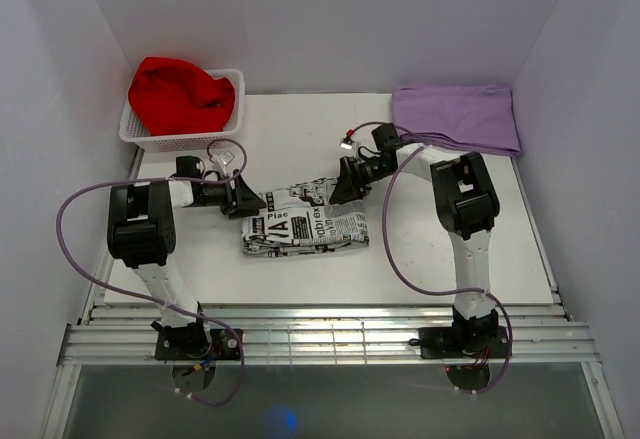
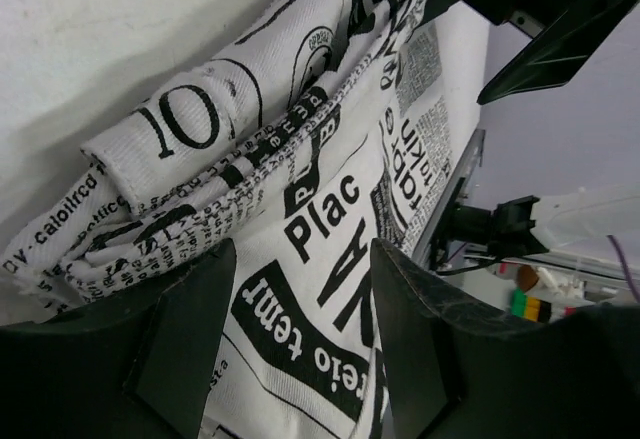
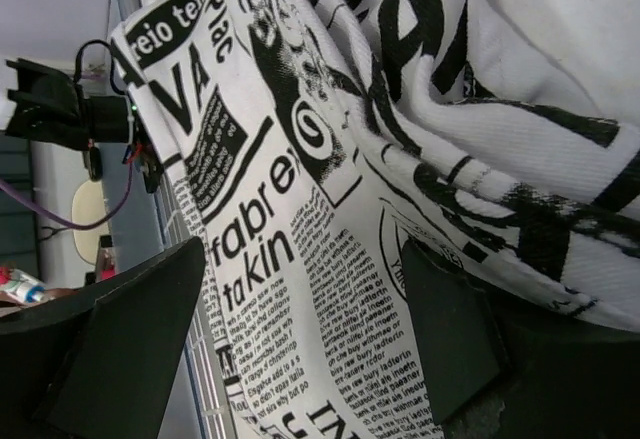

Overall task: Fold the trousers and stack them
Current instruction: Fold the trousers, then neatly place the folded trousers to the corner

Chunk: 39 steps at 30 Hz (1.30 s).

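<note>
The trousers (image 1: 305, 227), white with black newspaper print, lie as a folded bundle in the middle of the table. My left gripper (image 1: 246, 199) is at the bundle's left end. In the left wrist view its jaws (image 2: 300, 259) stand apart, with a printed layer of the trousers (image 2: 300, 109) running between the fingers (image 2: 190, 339). My right gripper (image 1: 346, 187) is at the bundle's far right corner. In the right wrist view its jaws (image 3: 305, 259) are wide apart over the trousers (image 3: 350, 109), with cloth between the fingers (image 3: 450, 344).
A white basket (image 1: 135, 137) holding a red cloth (image 1: 180, 97) stands at the back left. A folded lilac cloth (image 1: 455, 117) lies at the back right. Metal rails (image 1: 320, 334) run along the table's near edge.
</note>
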Tool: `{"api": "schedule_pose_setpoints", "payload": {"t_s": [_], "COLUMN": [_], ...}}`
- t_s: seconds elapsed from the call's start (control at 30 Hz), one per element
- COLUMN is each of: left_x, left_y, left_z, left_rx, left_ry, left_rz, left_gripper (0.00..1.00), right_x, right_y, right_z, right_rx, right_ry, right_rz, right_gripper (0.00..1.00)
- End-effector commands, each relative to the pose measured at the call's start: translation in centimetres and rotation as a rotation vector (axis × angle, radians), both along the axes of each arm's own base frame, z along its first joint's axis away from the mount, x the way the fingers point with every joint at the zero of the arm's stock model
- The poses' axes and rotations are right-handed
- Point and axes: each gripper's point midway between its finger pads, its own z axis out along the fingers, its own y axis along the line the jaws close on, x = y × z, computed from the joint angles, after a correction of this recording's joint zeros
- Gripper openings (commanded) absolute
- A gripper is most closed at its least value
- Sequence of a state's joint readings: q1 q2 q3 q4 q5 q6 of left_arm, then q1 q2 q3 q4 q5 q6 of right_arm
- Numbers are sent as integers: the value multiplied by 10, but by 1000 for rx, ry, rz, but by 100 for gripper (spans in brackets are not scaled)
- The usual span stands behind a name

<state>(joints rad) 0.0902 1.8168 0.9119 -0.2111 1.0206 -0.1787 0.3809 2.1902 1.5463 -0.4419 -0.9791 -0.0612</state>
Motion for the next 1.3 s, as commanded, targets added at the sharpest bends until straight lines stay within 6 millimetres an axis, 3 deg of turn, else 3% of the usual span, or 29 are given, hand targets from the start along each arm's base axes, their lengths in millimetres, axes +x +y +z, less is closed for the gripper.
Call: {"api": "schedule_pose_setpoints", "payload": {"t_s": [0.0,0.1,0.17,0.2,0.27,0.3,0.33,0.37,0.47,0.53,0.57,0.7,0.73,0.87,1.0,1.13,1.17,1.23,1.27], "left_x": [35,46,49,42,27,22,9,3,-24,-42,-47,-58,-62,-47,-39,-36,-34,-28,-24], "left_y": [15,17,9,2,-1,-3,-5,-6,-10,-12,-14,-15,-14,-6,-1,1,0,-1,-1], "left_z": [-19,-26,-4,21,43,55,74,79,97,98,96,69,58,20,-21,-20,-13,23,37], "left_rx": [78,70,7,-62,-86,-93,-106,-105,-125,-146,-155,-156,-149,-53,-18,1,-7,-8,7], "left_ry": [-7,5,-65,-121,-193,-228,-271,-280,-291,-274,-248,-151,-122,-46,119,96,64,-93,-160], "left_rz": [67,49,-29,-92,-168,-198,-231,-241,-264,-262,-255,-211,-201,-115,-32,-51,-67,-136,-152], "left_gripper": [69,69,66,65,65,65,64,64,62,60,59,56,55,53,48,47,47,52,55], "right_x": [17,27,30,32,27,24,14,6,-23,-43,-59,-89,-91,-89,-65,-46,-44,-45,-46], "right_y": [-17,-31,-34,-34,-34,-32,-32,-29,-25,-16,-11,-10,-11,-24,-44,-51,-49,-46,-46], "right_z": [-40,-51,-41,-23,0,25,32,49,57,62,57,26,19,-25,-52,-32,-12,13,36], "right_rx": [-50,-65,-59,-43,-30,3,4,22,28,25,20,-22,-36,-138,-220,-194,-154,-112,-77], "right_ry": [6,27,10,-34,-79,-119,-107,-152,-155,-185,-179,-112,-101,-45,-21,-14,-27,-39,-73], "right_rz": [-87,-129,-132,-123,-86,-68,-54,-26,20,62,89,111,106,70,13,-13,-13,-24,-33], "right_gripper": [86,85,85,85,84,83,82,81,80,79,79,77,76,75,72,70,69,70,71]}}
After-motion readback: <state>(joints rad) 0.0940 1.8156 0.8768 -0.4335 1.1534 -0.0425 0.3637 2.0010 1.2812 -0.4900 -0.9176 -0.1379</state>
